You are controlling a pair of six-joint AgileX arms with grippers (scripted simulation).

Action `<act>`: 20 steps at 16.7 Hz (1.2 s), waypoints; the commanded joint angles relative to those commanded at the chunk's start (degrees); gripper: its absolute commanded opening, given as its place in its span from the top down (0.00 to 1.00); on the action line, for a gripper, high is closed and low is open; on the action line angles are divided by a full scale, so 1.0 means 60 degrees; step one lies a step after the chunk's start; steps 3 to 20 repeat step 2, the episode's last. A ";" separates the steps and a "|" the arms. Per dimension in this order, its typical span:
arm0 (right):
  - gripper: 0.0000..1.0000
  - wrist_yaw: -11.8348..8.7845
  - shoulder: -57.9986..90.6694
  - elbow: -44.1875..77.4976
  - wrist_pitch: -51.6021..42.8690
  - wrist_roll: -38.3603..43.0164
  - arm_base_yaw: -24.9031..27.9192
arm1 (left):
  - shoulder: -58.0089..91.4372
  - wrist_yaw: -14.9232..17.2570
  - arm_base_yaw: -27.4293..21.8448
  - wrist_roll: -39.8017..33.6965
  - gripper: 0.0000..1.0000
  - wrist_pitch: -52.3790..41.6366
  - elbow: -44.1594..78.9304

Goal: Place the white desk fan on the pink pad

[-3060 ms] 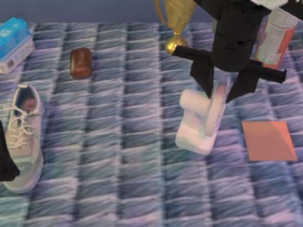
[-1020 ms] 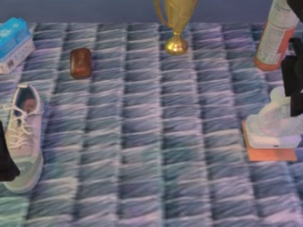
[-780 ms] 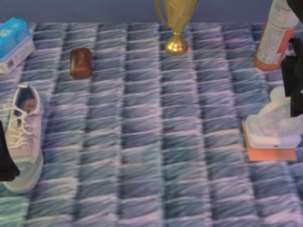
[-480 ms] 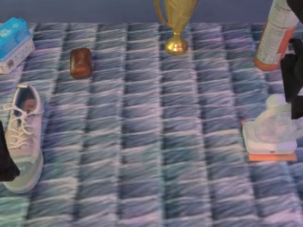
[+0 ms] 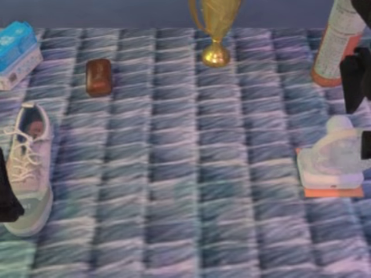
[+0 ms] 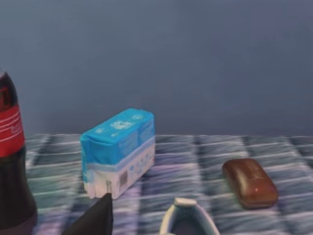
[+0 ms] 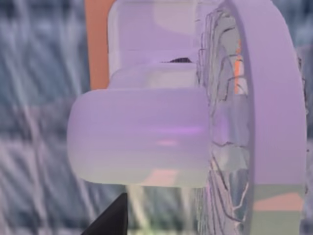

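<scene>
The white desk fan stands on the pink pad; the right gripper, fingers spread apart, straddles it without contact.

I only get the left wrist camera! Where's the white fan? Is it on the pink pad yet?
Observer: Yes. The white desk fan sits on the pink pad, at the table's right edge.
Operator: Where's the right arm?
Observer: Its end effector is right beside the fan, at that same edge.
Operator: Anything else over there?
Observer: A spray can stands behind the fan. Your left arm is parked by the sneaker.
</scene>
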 joint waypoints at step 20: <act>0.00 0.0000 0.0000 0.0000 0.0000 0.0000 0.0000 | 0.0000 0.0000 0.0000 0.0000 0.00 0.0000 0.0000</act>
